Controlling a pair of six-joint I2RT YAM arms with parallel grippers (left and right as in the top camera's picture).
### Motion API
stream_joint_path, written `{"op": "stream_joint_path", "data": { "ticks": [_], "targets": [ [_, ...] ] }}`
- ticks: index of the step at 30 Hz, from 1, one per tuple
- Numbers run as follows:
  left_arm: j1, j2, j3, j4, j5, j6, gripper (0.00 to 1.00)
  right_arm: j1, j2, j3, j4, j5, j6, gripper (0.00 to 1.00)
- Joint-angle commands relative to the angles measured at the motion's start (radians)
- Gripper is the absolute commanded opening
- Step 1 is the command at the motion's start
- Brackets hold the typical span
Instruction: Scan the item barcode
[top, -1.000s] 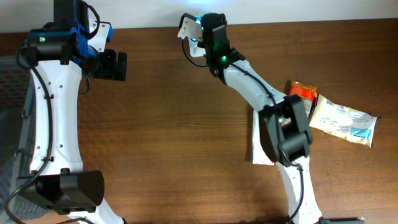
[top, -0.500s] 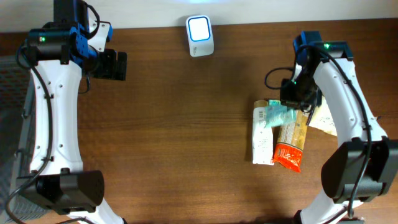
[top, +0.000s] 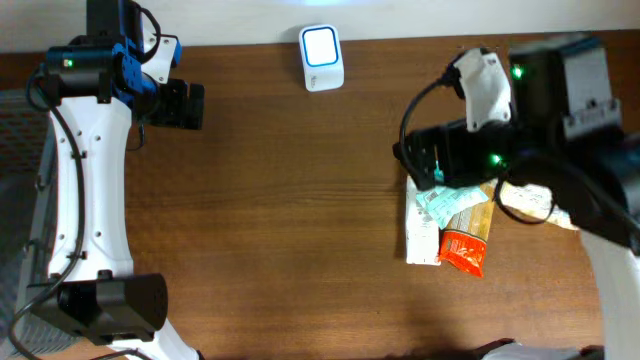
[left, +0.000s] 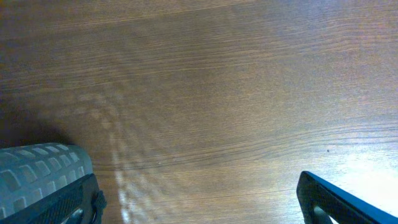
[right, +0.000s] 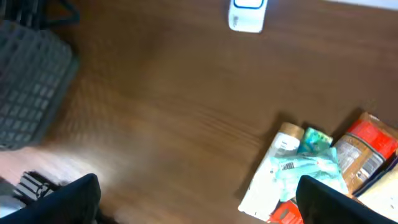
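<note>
The white barcode scanner (top: 321, 45) stands at the table's back edge, also seen in the right wrist view (right: 247, 14). A teal packet (top: 450, 200) with a barcode lies loose on top of a white pack (top: 420, 238) and an orange-red pouch (top: 466, 240). My right gripper (top: 428, 162) hangs high above this pile, open and holding nothing; the right wrist view (right: 199, 205) shows the teal packet (right: 308, 167) free near its right finger. My left gripper (top: 186, 104) hovers open over bare wood at the far left (left: 196, 208).
A pale bag (top: 532, 203) lies to the right of the pile, partly under the right arm. A grey mesh basket (right: 30, 87) sits off the table's left side. The brown table (top: 280, 200) stretches between the two arms.
The right arm carried the teal packet from the scanner back to the pile, let go of it and rose with jaws open. The left arm has not moved.
</note>
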Motion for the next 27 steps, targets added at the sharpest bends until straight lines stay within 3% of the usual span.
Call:
{"op": "stream_joint_path", "data": {
  "ticks": [1,8,10,14,18,22,24,27],
  "targets": [
    [0.003,-0.008,0.006,0.002,-0.003,0.02,0.99,0.006,0.005,0.003,-0.045,0.061,-0.012,0.99],
    [0.003,-0.008,0.006,0.002,-0.003,0.02,0.99,0.008,-0.109,-0.005,-0.043,0.135,-0.057,0.99],
    [0.003,-0.008,0.006,0.002,-0.003,0.02,0.99,0.008,-0.15,-0.092,0.098,0.233,-0.083,0.99],
    [0.003,-0.008,0.006,0.002,-0.003,0.02,0.99,-0.089,-0.348,-0.483,0.504,0.159,-0.151,0.99],
    [0.003,-0.008,0.006,0.002,-0.003,0.02,0.99,-0.177,-0.644,-1.059,1.001,0.079,-0.176,0.99],
    [0.003,-0.008,0.006,0.002,-0.003,0.02,0.99,-0.177,-1.103,-1.748,1.497,0.079,-0.266,0.99],
    [0.003,-0.008,0.006,0.002,-0.003,0.02,0.99,-0.177,-1.272,-1.936,1.584,0.079,-0.266,0.99],
    [0.003,-0.008,0.006,0.002,-0.003,0.02,0.99,-0.177,-1.396,-2.052,1.583,0.089,-0.266,0.99]
  ]
}}
